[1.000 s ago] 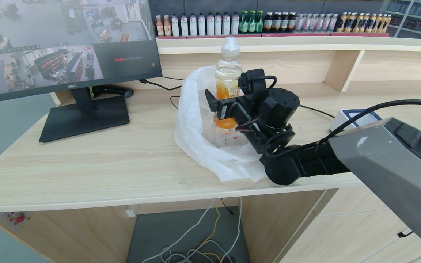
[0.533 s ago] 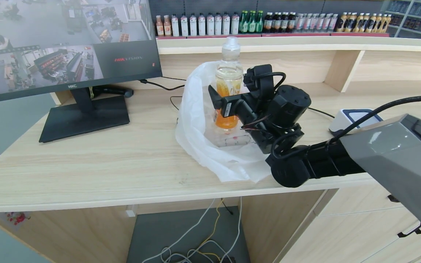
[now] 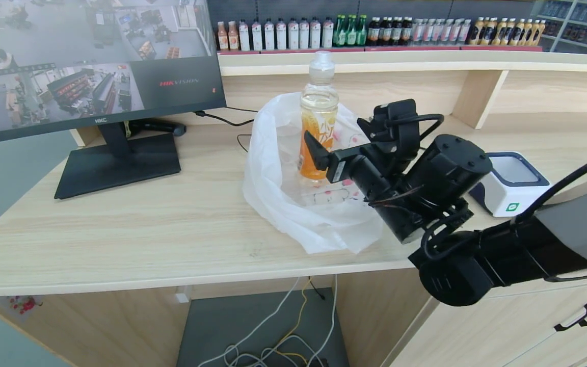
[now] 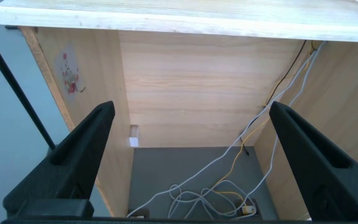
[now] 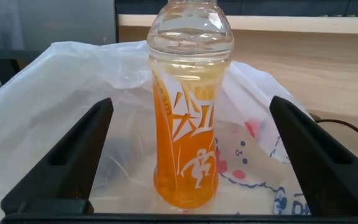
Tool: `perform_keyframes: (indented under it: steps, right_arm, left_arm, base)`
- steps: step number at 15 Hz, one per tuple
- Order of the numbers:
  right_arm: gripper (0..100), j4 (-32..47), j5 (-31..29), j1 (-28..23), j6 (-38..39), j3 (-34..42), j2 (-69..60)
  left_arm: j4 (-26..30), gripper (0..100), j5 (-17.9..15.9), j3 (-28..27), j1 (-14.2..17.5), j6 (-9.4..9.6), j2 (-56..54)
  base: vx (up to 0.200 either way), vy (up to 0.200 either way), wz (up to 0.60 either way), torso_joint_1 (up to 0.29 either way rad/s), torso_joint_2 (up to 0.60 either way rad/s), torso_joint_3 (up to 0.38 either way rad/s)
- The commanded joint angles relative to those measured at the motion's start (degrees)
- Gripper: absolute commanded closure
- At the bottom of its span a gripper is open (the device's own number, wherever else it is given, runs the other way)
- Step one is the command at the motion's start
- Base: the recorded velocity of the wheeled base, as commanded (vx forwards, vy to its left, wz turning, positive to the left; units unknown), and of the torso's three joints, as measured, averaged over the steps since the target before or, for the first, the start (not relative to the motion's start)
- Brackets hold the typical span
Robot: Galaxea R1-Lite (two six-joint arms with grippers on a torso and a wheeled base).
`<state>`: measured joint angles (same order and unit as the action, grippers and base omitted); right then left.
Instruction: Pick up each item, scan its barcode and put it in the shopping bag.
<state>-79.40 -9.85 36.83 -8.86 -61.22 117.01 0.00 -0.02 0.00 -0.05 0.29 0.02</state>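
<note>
Your right gripper (image 3: 335, 152) is spread wide and holds nothing; the bottle (image 3: 318, 132) stands upright on its own inside the shopping bag (image 3: 273, 168), apart from both fingers and centred ahead of them in the right wrist view. Your left gripper (image 4: 191, 112) is likewise splayed and empty, hanging below the level of the counter (image 3: 120, 229), so it plays no part in the risks here.

The main danger is the bottle itself; it is tall and narrow, and it rests on crumpled film rather than on a flat base, so a light knock from a finger, or a tug on the bag, would probably tip it. A toppled bottle could drag the bag's mouth down with it; the bag's front fold lies close to the counter's front edge (little margin if anything slides that way).

Watch the finger nearest the bag; from the head view I cannot tell whether it touches the film or merely passes in front of it. If it is caught, any sideways move of the arm would pull the whole bag along; I would judge a straight path away from the bag's mouth the safer one.

Mind also the scanner (image 3: 510, 183); it sits just beside the right wrist, and a careless swing of the arm could shove it along the counter.
</note>
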Motion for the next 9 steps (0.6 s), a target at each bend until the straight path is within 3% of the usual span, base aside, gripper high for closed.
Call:
perform_keyframes:
  steps: [1,2,5,9]
  right_arm:
    - [0,-5.77,-0.35,1.93,-0.28,9.19,-4.42]
    - [0,-9.46,-0.43,1.93,-0.28,12.97,-4.94]
    - [0,-10.60,-1.14,2.20,0.07,21.93,-9.43]
    - [0,-10.60,-1.14,2.64,0.07,26.24,-14.35]
  left_arm:
    - [0.00,0,0.02,0.00,-0.04,0.06,-0.02]
    - [0.00,0,0.02,0.00,0.05,-0.03,-0.02]
    - [0.00,0,0.02,0.00,-0.04,-0.12,-0.02]
    - [0.00,0,0.02,0.00,0.05,-0.12,-0.02]
  base:
    - [0.000,0.000,0.00,0.000,0.00,0.000]
    - [0.000,0.000,0.00,0.000,0.00,0.000]
    - [0.000,0.000,0.00,0.000,0.00,0.000]
    - [0.000,0.000,0.00,0.000,0.00,0.000]
